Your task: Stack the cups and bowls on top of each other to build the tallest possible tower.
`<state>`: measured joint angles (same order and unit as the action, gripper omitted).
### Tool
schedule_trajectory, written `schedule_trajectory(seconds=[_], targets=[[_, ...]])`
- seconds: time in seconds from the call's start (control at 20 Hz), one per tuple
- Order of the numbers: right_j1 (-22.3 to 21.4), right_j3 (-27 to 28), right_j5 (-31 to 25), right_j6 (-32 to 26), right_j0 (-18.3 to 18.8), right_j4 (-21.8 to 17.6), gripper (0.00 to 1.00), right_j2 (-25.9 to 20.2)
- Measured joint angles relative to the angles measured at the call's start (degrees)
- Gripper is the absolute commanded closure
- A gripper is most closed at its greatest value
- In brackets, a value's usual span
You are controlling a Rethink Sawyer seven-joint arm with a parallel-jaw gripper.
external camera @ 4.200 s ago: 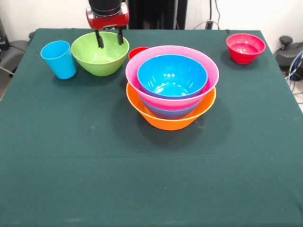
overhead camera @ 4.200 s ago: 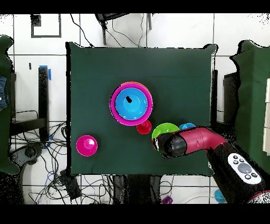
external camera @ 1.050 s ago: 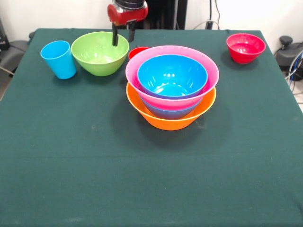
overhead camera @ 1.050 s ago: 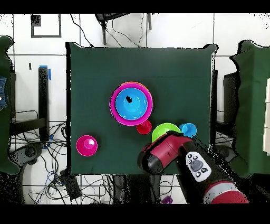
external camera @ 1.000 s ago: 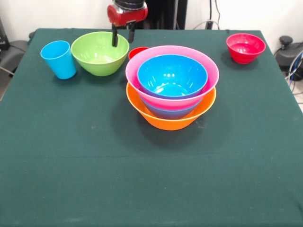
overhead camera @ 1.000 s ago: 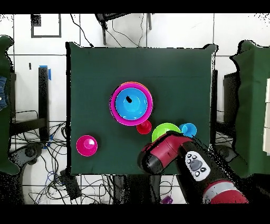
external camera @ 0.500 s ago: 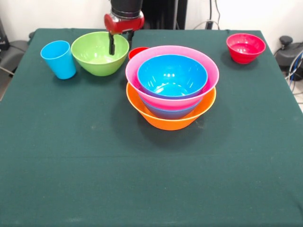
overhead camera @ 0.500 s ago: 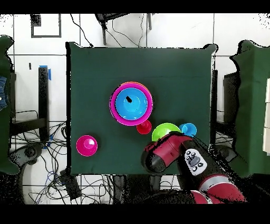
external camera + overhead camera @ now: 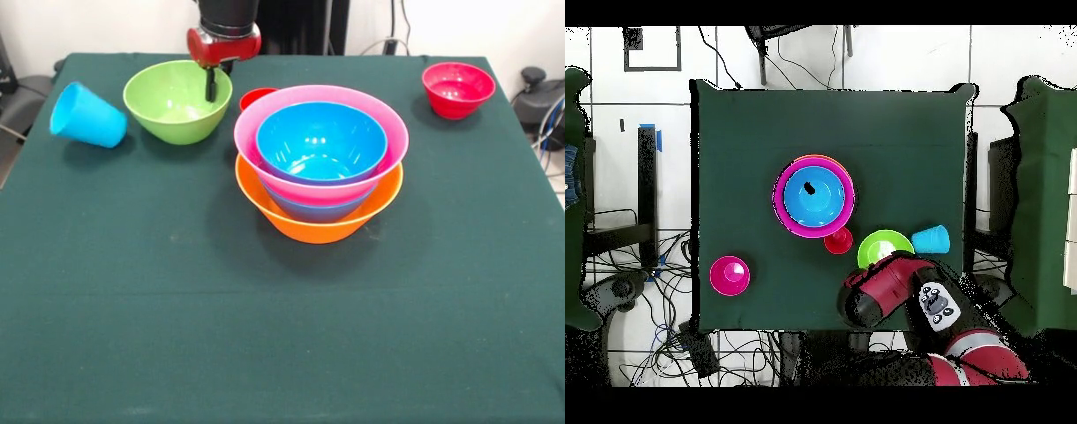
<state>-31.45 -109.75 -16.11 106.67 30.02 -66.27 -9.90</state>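
Gripper [image 9: 212,81] of mine hangs at the lime green bowl [image 9: 172,102], its tip down inside the bowl's 2 o'clock rim. It is closed or closing, but I cannot tell whether it pinches the rim.

Half a second ago the bowl sat a little further toward 3 o'clock, with the light blue cup [image 9: 86,117] upright just beside it at 9 o'clock. The bowl has since slid toward 9 o'clock. The cup is now tipped over, its mouth pointing to about 10 o'clock and its base toward the bowl. The overhead view also shows it on its side just beside the bowl. I judge that my push on the bowl knocked it over.

The tower [image 9: 318,177] has not moved. It stands mid-table at 4 o'clock from the green bowl, with the orange bowl [image 9: 318,228] as base, then a purple-blue one, then the pink bowl [image 9: 397,141] and the blue bowl [image 9: 320,141]. The red cup [image 9: 256,95] peeks out behind it at 11 o'clock, and the small red bowl [image 9: 457,88] sits well apart at 2 o'clock.

For the task this is a setback. The green bowl is not lifted, and the blue cup may need righting, or a sideways grasp, before it can go on top.
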Motion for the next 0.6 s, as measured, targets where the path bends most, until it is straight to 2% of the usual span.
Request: schedule_trajectory(seconds=[0.6], targets=[[-0.80,-0.07,-0.02,0.00,0.65,1.82,1.00,-0.17]])
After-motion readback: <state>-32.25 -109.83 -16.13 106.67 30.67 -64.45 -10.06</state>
